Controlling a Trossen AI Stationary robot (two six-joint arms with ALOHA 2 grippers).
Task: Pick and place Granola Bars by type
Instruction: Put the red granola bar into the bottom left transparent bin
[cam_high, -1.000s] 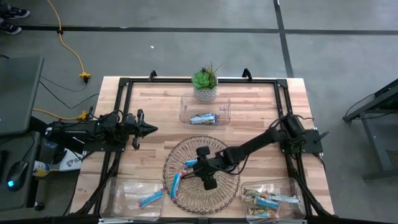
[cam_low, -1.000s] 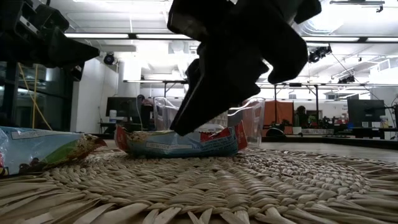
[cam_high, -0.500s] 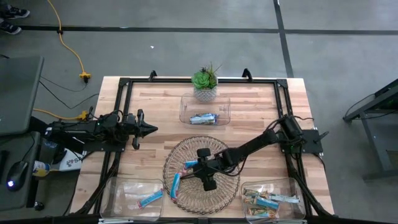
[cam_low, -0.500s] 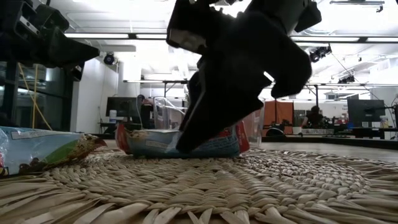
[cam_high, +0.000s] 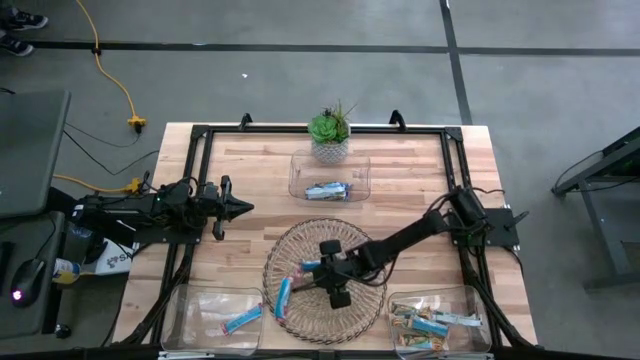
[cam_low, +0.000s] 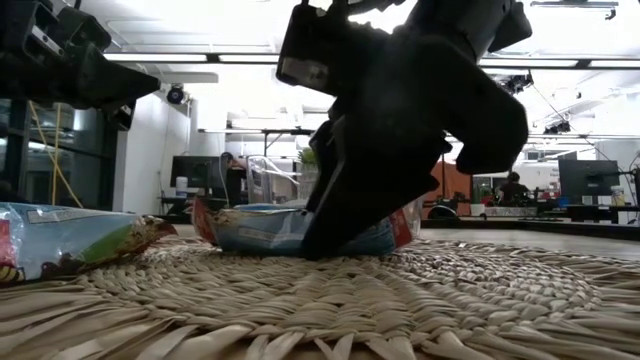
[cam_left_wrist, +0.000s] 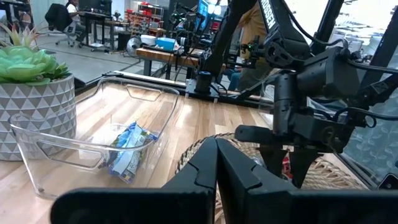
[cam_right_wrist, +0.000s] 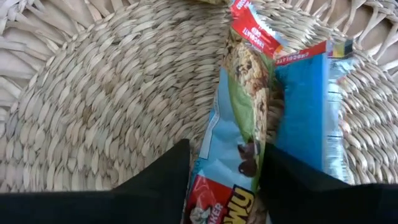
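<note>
Wrapper text first: on the blue granola bar (cam_right_wrist: 249, 143) under your right gripper (cam_right_wrist: 224, 180) you can make out "CHOCOLATE" in small white print on a red band, and "KER" and a yellow "wy" at the near end. That bar lies flat on the wicker tray (cam_high: 300, 245), and the right gripper's fingers (cam_right_wrist: 155, 180) straddle it, one on each side, parted and down at the wrapper; a firm clamp is not evident. A second blue bar (cam_high: 283, 294) lies near the tray's left rim. Your left gripper (cam_high: 240, 207) hovers over the table's left side, fingers together.
</note>
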